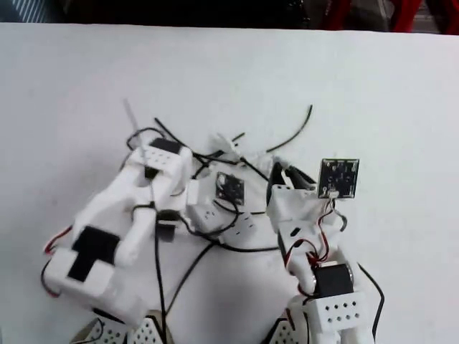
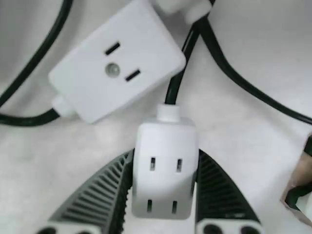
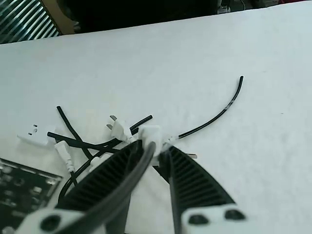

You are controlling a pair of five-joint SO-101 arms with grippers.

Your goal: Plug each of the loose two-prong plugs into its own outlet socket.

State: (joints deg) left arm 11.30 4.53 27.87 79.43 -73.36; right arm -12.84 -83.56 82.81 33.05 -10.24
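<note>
My left gripper point(image 2: 165, 195) is shut on a white outlet socket point(image 2: 165, 170), whose face shows two pairs of slots. Just beyond it lies a second white socket block point(image 2: 117, 73) with its slotted face up and a black cord point(image 2: 234, 78) running past. In the high view this gripper point(image 1: 195, 206) sits mid-table over the white sockets point(image 1: 208, 216). My right gripper point(image 3: 158, 148) is shut on a white two-prong plug point(image 3: 150, 135), with one prong poking out sideways. A loose white plug point(image 3: 119, 129) lies close beyond it with its prongs bare. Another small plug point(image 3: 63, 146) rests among the cords.
Tangled black cords point(image 1: 215, 247) run between the two arms. A loose curved cord piece point(image 1: 294, 132) lies on the white table point(image 1: 373, 86) beyond the right arm. A small white socket point(image 3: 33, 131) sits farther off. The far table edge meets a dark background.
</note>
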